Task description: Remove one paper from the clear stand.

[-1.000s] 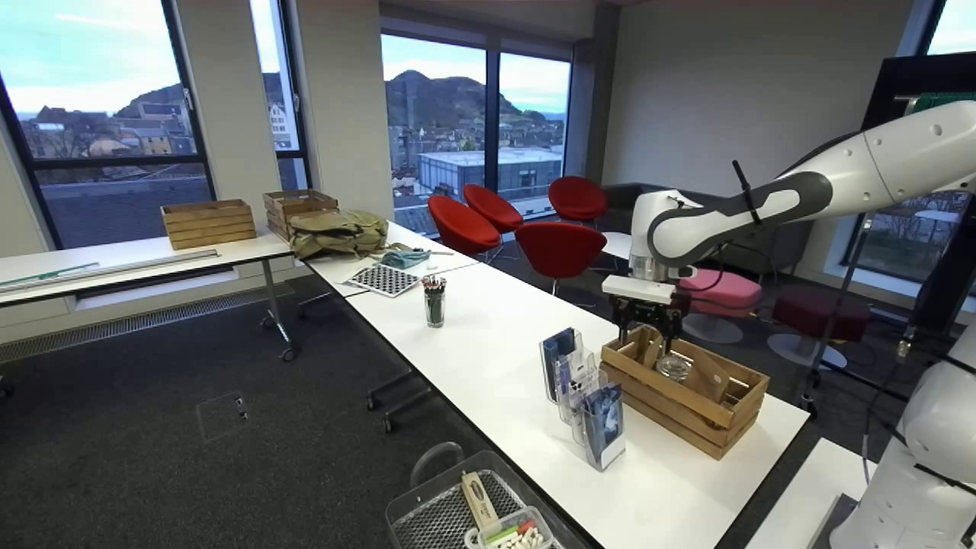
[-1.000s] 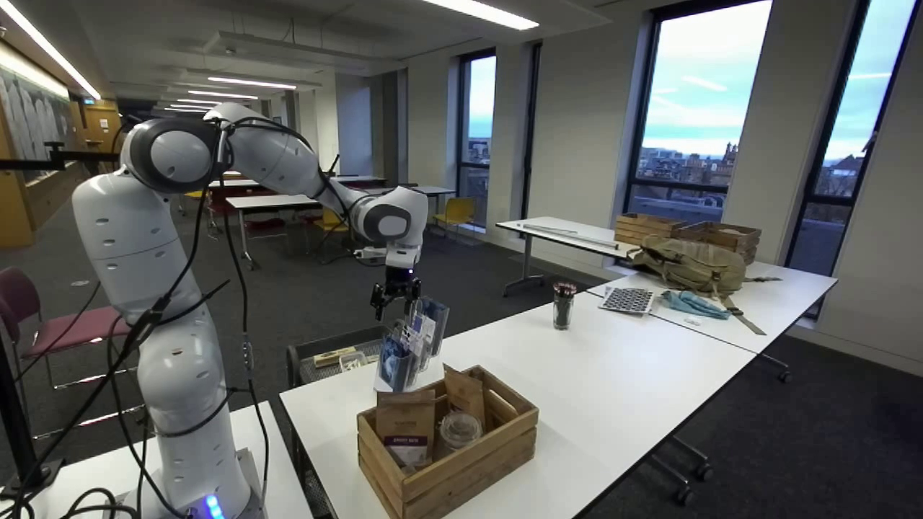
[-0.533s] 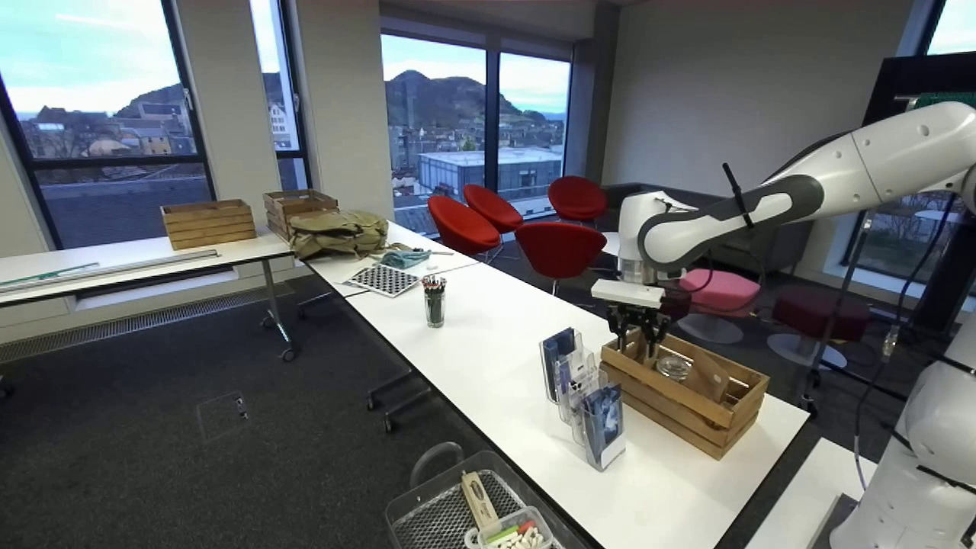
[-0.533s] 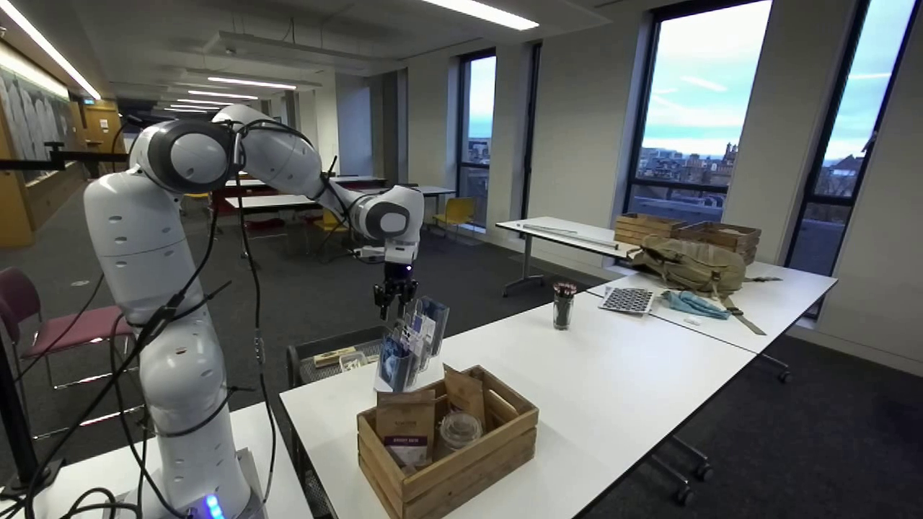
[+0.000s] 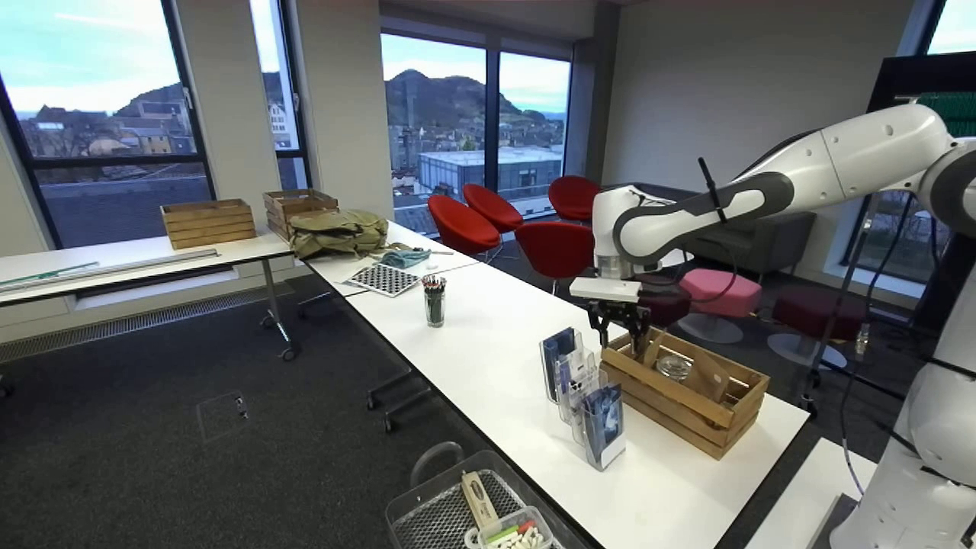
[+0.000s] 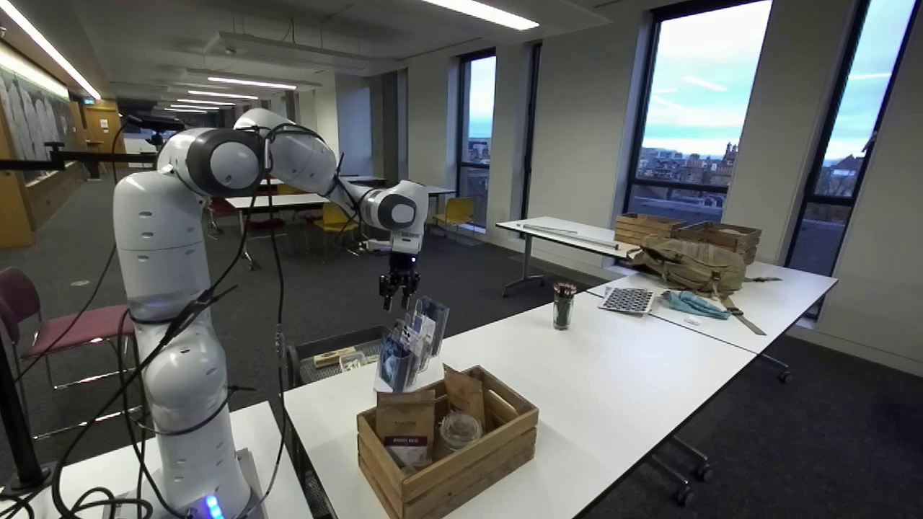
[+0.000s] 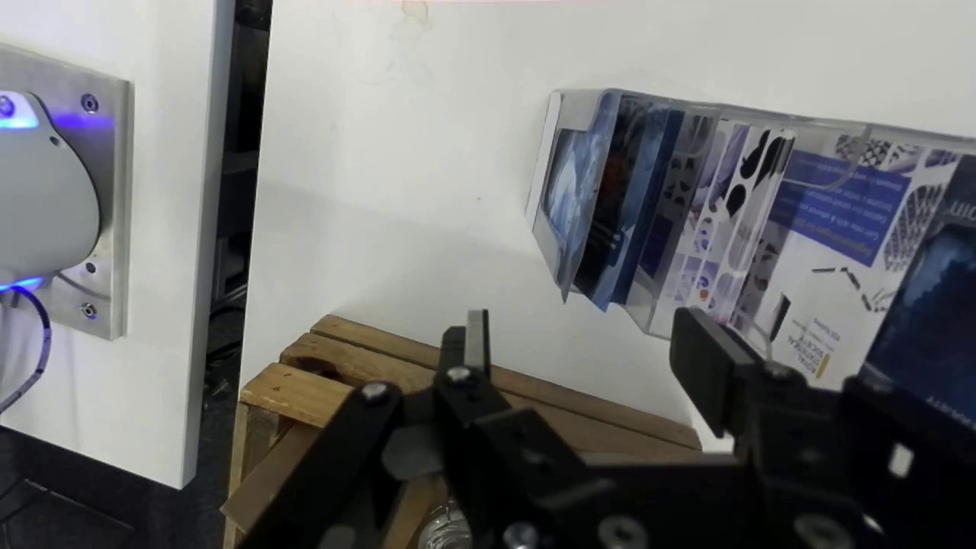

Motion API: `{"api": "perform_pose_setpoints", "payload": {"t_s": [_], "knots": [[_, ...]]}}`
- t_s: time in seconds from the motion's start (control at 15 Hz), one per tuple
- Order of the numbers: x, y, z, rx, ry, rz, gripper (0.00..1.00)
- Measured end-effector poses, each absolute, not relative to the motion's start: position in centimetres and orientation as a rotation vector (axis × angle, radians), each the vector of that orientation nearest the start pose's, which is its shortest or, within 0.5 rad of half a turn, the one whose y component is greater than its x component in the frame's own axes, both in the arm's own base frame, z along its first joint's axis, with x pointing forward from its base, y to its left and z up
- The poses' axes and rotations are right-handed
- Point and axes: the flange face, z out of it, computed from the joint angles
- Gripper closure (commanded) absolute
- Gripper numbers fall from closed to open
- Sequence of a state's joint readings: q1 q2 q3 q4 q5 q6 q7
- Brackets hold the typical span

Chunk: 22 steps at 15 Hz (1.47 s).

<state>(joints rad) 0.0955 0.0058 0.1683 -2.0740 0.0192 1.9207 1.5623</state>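
My gripper [image 7: 587,351] spans the lower middle of the wrist view, its jaws wide apart and holding nothing. At the right of that frame stands the clear tiered leaflet holder [image 7: 808,123], blue-and-white leaflets [image 7: 827,229] in its pockets. In both exterior views I hang above the white table [image 6: 613,375], near the holder, and at lower centre of an exterior frame sits the slatted wooden crate [image 6: 476,472] with brown pouches [image 6: 405,416] and a clear jar [image 6: 460,430] inside. How near I am to the leaflets, I can't quite judge.
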Motion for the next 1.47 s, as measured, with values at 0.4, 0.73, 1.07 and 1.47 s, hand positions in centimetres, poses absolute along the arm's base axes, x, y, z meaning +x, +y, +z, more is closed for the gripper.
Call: {"api": "perform_pose_setpoints", "payload": {"t_s": [0.4, 0.73, 1.07, 1.47], "knots": [[54.2, 16.5, 39.9, -2.628, 1.941, 0.232, 0.35], [56.1, 16.2, 38.1, -2.62, 1.963, 0.266, 0.35], [57.0, 15.4, 37.0, -2.608, 1.988, 0.281, 0.33], [57.5, 15.2, 36.4, -2.593, 1.99, 0.271, 0.32]]}}
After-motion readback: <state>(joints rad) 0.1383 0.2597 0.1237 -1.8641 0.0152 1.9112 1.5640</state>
